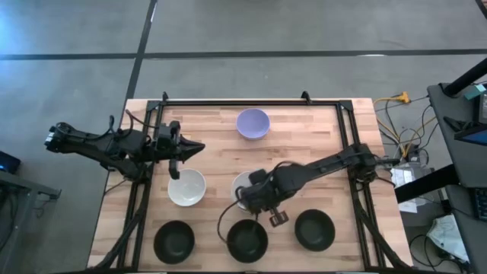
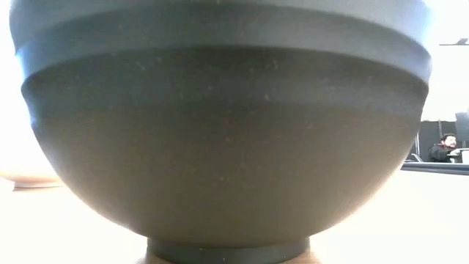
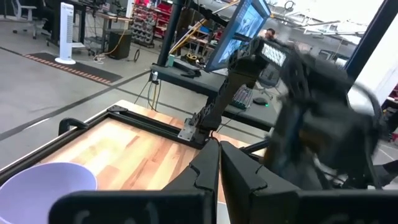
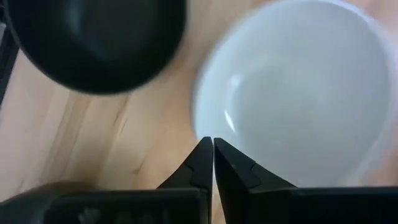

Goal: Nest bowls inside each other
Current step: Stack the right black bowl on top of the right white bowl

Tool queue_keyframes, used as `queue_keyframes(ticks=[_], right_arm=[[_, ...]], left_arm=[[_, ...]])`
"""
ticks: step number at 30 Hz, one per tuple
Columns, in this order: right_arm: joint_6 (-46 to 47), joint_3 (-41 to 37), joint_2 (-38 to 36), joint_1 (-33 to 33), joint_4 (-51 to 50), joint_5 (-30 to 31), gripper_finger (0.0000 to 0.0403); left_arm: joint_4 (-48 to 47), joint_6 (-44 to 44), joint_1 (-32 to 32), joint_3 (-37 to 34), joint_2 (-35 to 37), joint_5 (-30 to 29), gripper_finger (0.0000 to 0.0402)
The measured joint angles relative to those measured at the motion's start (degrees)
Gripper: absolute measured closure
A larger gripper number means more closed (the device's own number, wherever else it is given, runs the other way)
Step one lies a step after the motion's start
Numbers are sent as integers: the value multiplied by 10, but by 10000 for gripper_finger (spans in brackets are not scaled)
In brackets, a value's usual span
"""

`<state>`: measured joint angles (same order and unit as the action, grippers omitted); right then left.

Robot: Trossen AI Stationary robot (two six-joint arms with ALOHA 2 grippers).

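Note:
A lavender bowl [image 1: 253, 123] stands at the far middle of the table and also shows in the left wrist view [image 3: 43, 186]. Two white bowls stand mid-table, one at the left [image 1: 186, 187] and one [image 1: 240, 184] partly hidden under my right arm. Three black bowls stand along the near edge [image 1: 174, 240] [image 1: 247, 240] [image 1: 314, 230]. The middle one fills the low view [image 2: 220, 147]. My left gripper [image 1: 199, 148] is shut and empty, above the table to the far side of the left white bowl. My right gripper [image 1: 245, 204] is shut, its tips [image 4: 211, 144] pointing down at the rim of the white bowl [image 4: 292, 99]. My right gripper's shut fingertips [image 4: 202, 155] point down at the white bowl's rim [image 4: 205, 118], on the side facing a black bowl [image 4: 93, 43]. I cannot tell whether they touch the rim. Nothing is between the fingers.
A black frame [image 1: 251, 102] runs round the table's far and side edges. Bare wood lies between the lavender bowl and the white bowls. Cables [image 1: 396, 99] and equipment lie off the right edge. A person [image 2: 442, 149] sits in the room beyond.

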<state>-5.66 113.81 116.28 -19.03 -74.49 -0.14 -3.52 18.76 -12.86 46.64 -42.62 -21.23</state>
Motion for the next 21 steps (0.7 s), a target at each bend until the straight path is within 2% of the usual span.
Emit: queue_keyframes(ticks=[5,11,16,21], right_arm=[[57,-54,-86,4,-28,2,394],[165,-257,-243,-23,58,0,387],[260,-439,-373,-57,187,-2,342],[264,-558,-446,-82,311,0,281]], left_arm=[[-1,0,0,-1,1,0,402],[0,0,0,-1,2,0,402],[0,0,0,1,3,2,402],[1,0,0,-1,2,2,402]])
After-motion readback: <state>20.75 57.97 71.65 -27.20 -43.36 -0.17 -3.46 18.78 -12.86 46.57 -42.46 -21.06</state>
